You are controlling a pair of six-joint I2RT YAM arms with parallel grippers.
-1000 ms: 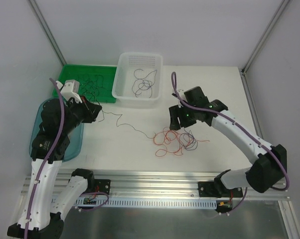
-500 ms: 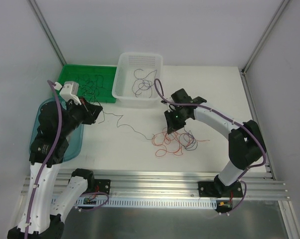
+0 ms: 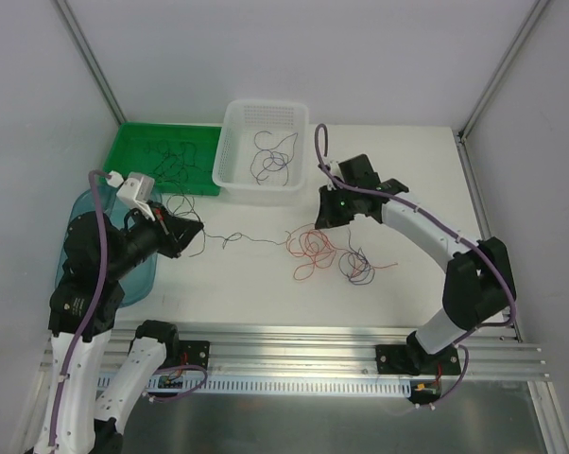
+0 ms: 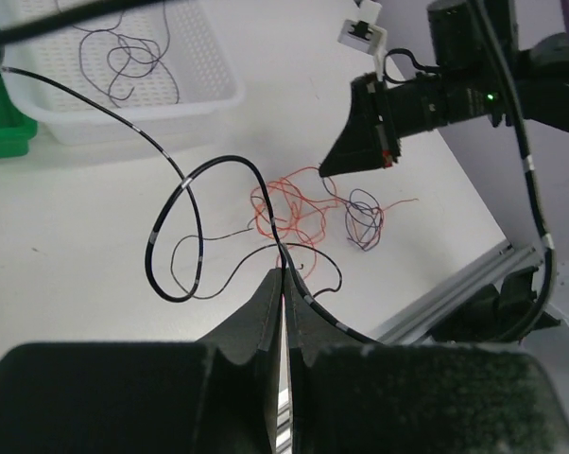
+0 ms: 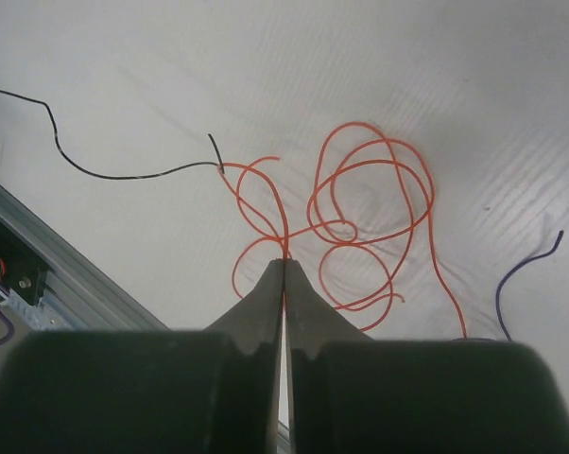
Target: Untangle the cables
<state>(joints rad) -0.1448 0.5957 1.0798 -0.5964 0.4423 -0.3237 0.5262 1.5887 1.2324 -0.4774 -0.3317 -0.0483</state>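
The cables lie mid-table: a red tangle (image 3: 308,248), a dark purple knot (image 3: 357,267) just right of it, and a thin black strand (image 3: 251,239) running left. My left gripper (image 3: 188,233) is shut on that black cable; in the left wrist view the closed tips (image 4: 283,272) pinch it while it loops ahead (image 4: 230,158). My right gripper (image 3: 324,214) hangs above the red tangle, shut on a red strand. The right wrist view shows the tips (image 5: 284,261) pinching red wire, with red loops (image 5: 358,126) hanging beyond and a black end (image 5: 124,176) near them.
A white perforated basket (image 3: 263,102) at the back holds purple strands. A green tray (image 3: 124,142) at back left holds black strands. A teal bin (image 3: 138,274) sits under the left arm. The aluminium rail (image 3: 294,340) runs along the near edge.
My right gripper has shut on a red strand. The left gripper has shifted slightly right and nearer with the black cable.
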